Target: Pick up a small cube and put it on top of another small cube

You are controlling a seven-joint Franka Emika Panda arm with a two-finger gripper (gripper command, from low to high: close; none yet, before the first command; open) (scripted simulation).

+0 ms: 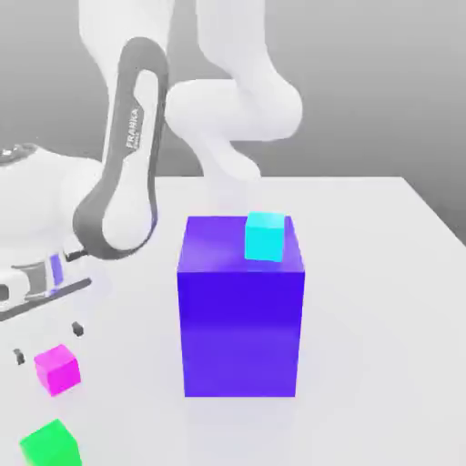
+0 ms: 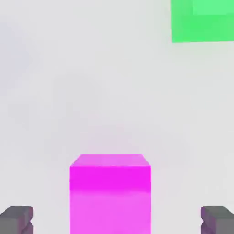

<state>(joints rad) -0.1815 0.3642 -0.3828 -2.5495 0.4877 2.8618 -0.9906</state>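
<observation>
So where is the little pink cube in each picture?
Exterior view: the pink cube sits on the white table near the lower left, left of the big blue block.
Hand view: the pink cube lies between the open gripper fingertips.
Shared landmark: the green cube, close beside the pink one.

Small magenta cube (image 1: 57,369) flat on white table, small green cube (image 1: 51,444) near, apart.
</observation>
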